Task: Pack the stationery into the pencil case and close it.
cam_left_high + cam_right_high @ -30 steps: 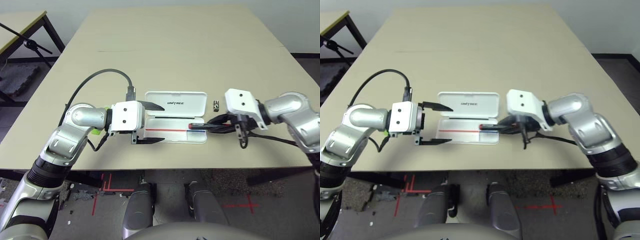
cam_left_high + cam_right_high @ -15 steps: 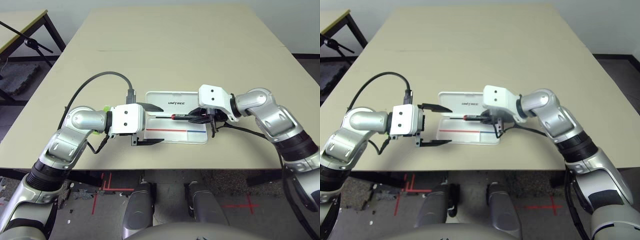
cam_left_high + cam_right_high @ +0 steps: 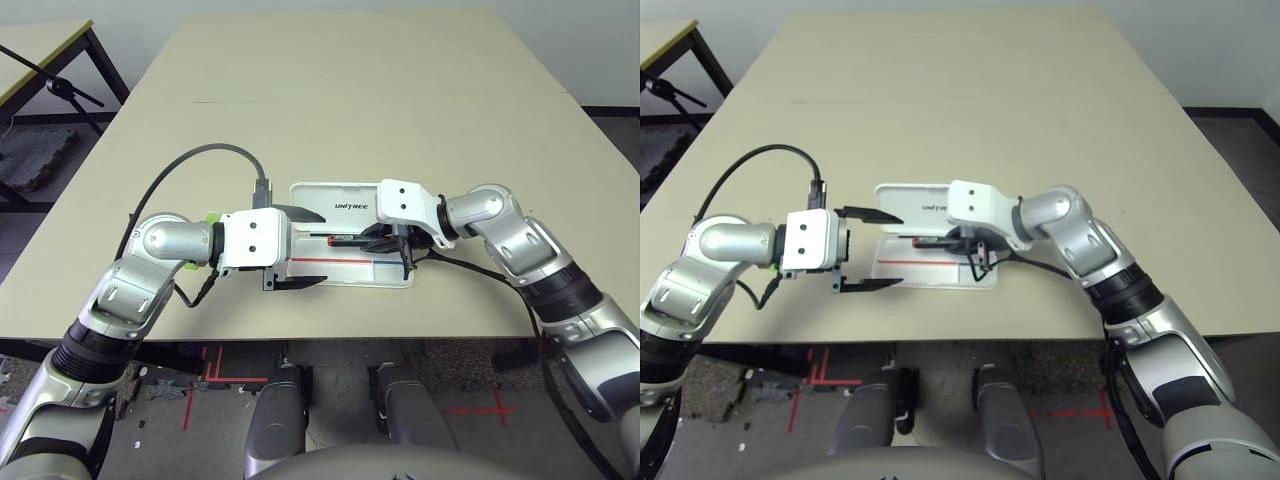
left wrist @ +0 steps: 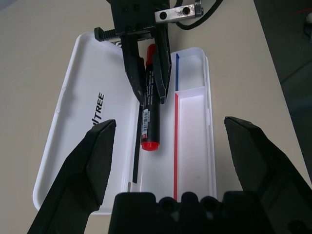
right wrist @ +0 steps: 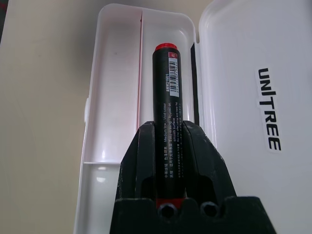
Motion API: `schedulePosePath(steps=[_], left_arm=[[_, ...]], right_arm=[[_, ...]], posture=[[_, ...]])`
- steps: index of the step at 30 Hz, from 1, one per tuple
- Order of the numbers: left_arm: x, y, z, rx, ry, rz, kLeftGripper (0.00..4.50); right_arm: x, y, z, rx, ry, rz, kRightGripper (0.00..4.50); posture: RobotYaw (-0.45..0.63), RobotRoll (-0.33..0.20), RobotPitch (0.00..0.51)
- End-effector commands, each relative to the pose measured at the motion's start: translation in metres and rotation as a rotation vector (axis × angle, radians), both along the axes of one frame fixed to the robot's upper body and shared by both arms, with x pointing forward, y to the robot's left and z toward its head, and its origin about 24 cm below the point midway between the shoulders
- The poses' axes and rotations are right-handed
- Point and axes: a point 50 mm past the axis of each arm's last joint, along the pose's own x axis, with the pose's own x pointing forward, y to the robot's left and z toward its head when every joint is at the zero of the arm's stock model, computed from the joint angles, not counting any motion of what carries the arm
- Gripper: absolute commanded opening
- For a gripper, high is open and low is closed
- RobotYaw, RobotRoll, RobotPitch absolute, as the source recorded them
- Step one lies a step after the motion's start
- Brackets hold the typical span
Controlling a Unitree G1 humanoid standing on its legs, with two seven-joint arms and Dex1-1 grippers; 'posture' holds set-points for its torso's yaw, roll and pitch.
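Pencil case [image 3: 345, 262] lying open near the worktop [image 3: 350, 90] front edge, lid flat behind the tray. Right claw [image 4: 148, 83] clenched on the red marker [image 4: 149, 114], held over the tray beside the red-and-blue divider [image 4: 175, 141]. Left claw [image 3: 298, 246] released, straddling the case's left end. Broad bare worktop beyond.

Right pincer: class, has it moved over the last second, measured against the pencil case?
Yes. The right pincer, shut on the marker, has travelled leftward from beyond the pencil case's right end to above its open tray.
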Motion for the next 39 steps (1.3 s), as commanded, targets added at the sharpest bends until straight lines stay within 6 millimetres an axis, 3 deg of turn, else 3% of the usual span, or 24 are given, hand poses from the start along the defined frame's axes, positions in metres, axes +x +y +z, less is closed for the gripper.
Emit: schedulePosePath(steps=[1, 9, 10, 17, 22, 32, 35, 39], left_arm=[[0.0, 0.002, -0.004, 0.017, 0.01, 0.011, 4.5], [0.0, 0.002, -0.003, 0.018, 0.008, 0.009, 4.5], [0.0, 0.002, -0.003, 0.018, 0.008, 0.009, 4.5], [-0.002, 0.005, -0.004, 0.024, 0.017, 0.027, 4.5], [-0.003, 0.008, -0.004, 0.021, 0.02, 0.04, 4.5], [0.0, 0.019, -0.003, 0.02, 0.044, 0.127, 4.5], [0.003, 0.031, -0.004, 0.023, 0.081, 0.264, 4.5], [0.011, 0.061, -0.014, 0.05, 0.137, 0.621, 4.5]], right_arm=[[-0.002, 0.003, -0.002, -0.002, 0.0, 0.029, 1.28], [-0.004, -0.005, 0.01, 0.044, -0.019, 0.061, 4.27], [-0.005, -0.009, 0.015, 0.055, -0.005, 0.067, 4.48], [-0.026, -0.054, 0.047, 0.119, 0.145, 0.082, 4.48], [-0.037, -0.081, 0.057, 0.127, 0.191, 0.041, 4.48], [-0.038, -0.078, 0.052, 0.153, 0.19, 0.026, 4.48], [-0.035, -0.077, 0.05, 0.15, 0.179, 0.022, 4.48], [-0.032, -0.075, 0.047, 0.15, 0.174, 0.021, 4.48]], posture=[[0.1, 0.0, 0.111], [0.1, 0.0, 0.111], [0.1, 0.0, 0.109], [0.1, 0.0, 0.109], [0.09, 0.0, 0.107], [0.09, 0.0, 0.11], [0.08, 0.0, 0.112], [0.1, 0.0, 0.115]])
